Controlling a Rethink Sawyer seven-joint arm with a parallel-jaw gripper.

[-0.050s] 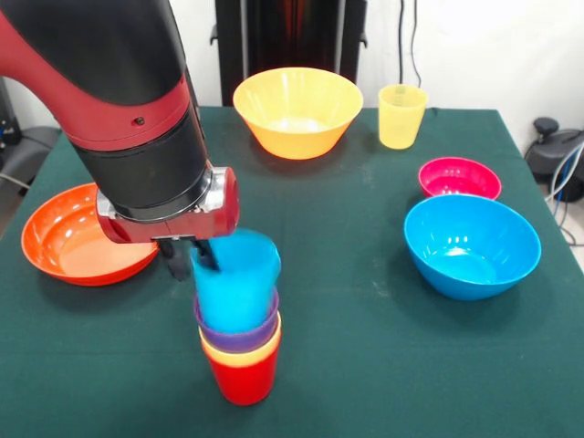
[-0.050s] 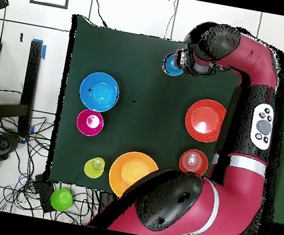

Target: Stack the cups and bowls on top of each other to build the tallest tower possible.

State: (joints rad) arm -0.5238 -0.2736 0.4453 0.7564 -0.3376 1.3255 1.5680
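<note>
Four cups are standing nested as one stack near the front edge of the green table [image 1: 365,347]: I am reading a red cup [image 1: 242,380] at the base, then a yellow-orange cup [image 1: 239,351], a purple cup [image 1: 235,330] and a blue cup [image 1: 235,283] on top, sitting slightly tilted. The gripper [image 1: 190,260] is reaching down at the blue cup's rim, with one dark finger inside the cup and another outside its wall; I am judging it as clamped on that blue cup, though the motion blur is making contact hard to confirm. In the overhead view the gripper [image 2: 180,60] is covering part of the same blue cup [image 2: 172,66].

The remaining pieces are lying well apart from the stack: a wide shallow orange bowl [image 1: 78,237] beside the arm, a large yellow-orange bowl [image 1: 297,111] and a pale yellow cup [image 1: 401,115] at the far edge, and a small magenta-pink bowl [image 1: 459,177] just behind a large blue bowl [image 1: 472,245]
</note>
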